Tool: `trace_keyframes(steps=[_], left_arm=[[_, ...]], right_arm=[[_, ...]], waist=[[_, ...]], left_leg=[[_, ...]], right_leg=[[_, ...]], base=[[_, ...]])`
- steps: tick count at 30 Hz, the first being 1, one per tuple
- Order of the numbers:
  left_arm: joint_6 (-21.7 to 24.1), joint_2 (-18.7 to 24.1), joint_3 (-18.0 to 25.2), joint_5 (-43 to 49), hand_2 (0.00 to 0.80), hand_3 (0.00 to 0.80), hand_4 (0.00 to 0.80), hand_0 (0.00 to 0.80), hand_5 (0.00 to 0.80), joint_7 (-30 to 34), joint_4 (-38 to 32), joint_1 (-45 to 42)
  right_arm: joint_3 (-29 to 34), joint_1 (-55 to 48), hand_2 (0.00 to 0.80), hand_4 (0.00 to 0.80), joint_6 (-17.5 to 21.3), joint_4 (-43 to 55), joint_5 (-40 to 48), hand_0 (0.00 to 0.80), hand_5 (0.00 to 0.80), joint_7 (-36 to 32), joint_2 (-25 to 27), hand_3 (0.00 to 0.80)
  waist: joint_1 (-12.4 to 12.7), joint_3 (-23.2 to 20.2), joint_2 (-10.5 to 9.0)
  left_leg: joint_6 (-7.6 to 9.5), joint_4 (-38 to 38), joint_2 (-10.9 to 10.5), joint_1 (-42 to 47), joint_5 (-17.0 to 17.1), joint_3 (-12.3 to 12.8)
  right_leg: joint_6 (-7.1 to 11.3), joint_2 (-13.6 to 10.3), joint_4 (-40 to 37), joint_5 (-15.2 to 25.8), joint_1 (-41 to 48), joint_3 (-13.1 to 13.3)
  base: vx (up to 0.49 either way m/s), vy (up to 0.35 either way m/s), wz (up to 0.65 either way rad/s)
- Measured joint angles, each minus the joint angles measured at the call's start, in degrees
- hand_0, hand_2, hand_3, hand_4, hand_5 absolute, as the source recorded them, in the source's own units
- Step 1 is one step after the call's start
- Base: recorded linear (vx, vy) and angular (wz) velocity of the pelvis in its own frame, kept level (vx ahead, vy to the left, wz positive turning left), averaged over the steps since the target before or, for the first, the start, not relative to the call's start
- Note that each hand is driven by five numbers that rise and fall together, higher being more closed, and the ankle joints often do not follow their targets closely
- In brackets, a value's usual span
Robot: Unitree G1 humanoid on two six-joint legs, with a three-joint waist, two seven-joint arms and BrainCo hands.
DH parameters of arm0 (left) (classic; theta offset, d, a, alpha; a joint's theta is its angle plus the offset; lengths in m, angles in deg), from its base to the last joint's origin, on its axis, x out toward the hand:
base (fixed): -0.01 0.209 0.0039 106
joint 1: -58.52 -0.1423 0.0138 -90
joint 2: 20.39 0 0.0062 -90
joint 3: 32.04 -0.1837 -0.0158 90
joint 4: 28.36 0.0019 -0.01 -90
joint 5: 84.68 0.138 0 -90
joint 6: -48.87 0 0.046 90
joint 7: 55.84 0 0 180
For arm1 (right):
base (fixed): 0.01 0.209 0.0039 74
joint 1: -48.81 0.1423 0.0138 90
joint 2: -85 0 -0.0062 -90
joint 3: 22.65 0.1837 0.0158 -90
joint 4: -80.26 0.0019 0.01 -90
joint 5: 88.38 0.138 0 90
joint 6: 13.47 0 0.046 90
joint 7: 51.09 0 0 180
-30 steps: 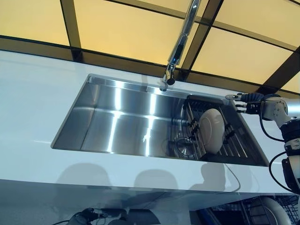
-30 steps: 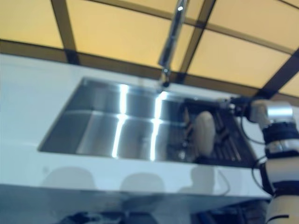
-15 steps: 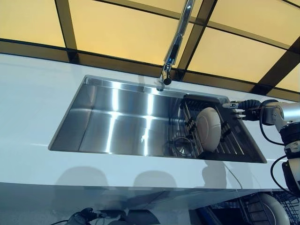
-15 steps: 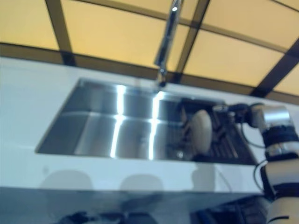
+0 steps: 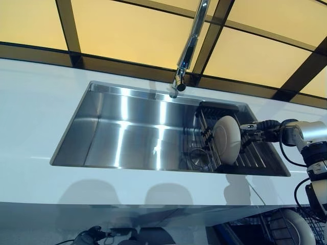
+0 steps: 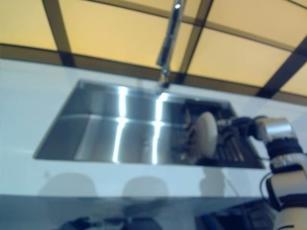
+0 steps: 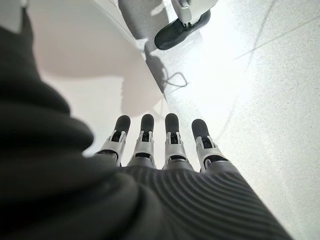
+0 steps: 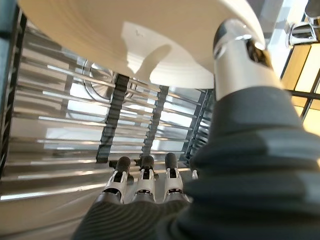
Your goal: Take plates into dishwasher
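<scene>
Reaching into the sink rack [image 5: 255, 158], the right hand [image 5: 254, 131], fingers straight and apart, nears the upright plate [image 5: 226, 139].

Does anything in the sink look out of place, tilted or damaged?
Nothing stands out. The round white plate stands on edge in the dark wire rack at the right end of the steel sink. No chip or spill shows. The right hand is beside it.

A white counter [image 5: 36, 117] holds a steel sink [image 5: 122, 132] with what looks like a dish rack [image 5: 255, 158] inside.
</scene>
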Motion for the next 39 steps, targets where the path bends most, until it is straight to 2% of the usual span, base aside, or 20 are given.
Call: trace_keyframes(steps=[19,28,32,36,39], left_arm=[[-0.02,-0.44,-0.02,0.00,0.000,0.000,0.000,0.000,0.000,0.00,-0.02,0.07],[-0.02,-1.12,-0.04,0.00,0.000,0.000,0.000,0.000,0.000,-0.01,-0.02,0.07],[-0.01,-1.10,-0.07,0.00,0.000,0.000,0.000,0.000,0.000,-0.04,-0.02,0.08],[-0.02,-1.15,-0.28,0.00,0.000,0.000,0.000,0.000,0.000,-0.08,-0.03,0.00],[0.00,-1.13,-0.25,0.01,0.000,0.000,0.000,0.000,0.000,-0.08,-0.03,-0.11]], right_arm=[[0.04,-2.53,0.000,0.000,0.47,2.19,0.50,0.000,0.000,3.70,-4.61,0.000],[0.08,-3.90,0.000,0.000,1.60,2.44,0.50,0.000,0.000,6.46,-4.84,0.000],[0.21,-3.86,0.000,0.000,5.72,2.57,-0.62,0.000,0.000,10.22,-4.79,0.000],[-0.03,-2.88,0.000,0.000,15.84,3.32,-12.16,0.000,0.000,12.48,-2.84,0.000],[-2.04,0.57,0.000,0.000,19.97,5.85,-17.17,0.000,0.000,11.47,1.05,0.000]], waist=[[0.08,0.73,1.06],[0.11,0.80,1.18],[0.16,0.84,1.23],[0.25,0.89,1.31],[0.24,1.01,1.49]], left_leg=[[0.00,0.01,0.01,-0.02,0.01,-0.18],[0.00,0.01,0.05,0.31,0.01,-0.58],[0.01,0.00,0.03,0.53,0.00,-0.76],[0.07,0.01,-0.08,0.40,0.05,-1.19],[0.07,0.03,-0.11,0.38,0.06,-1.19]], right_leg=[[0.33,-0.03,0.05,0.20,0.03,0.00],[0.34,-0.30,1.20,0.21,0.03,-0.01],[0.35,-0.48,1.80,0.21,0.05,-0.01],[0.36,-0.58,1.82,0.22,0.10,-0.05],[0.37,-0.58,1.85,0.22,0.12,-0.07]], base=[[0.000,0.000,0.00],[0.001,0.002,0.02],[0.003,0.006,0.02],[0.002,0.000,0.03],[0.000,0.000,0.00]])
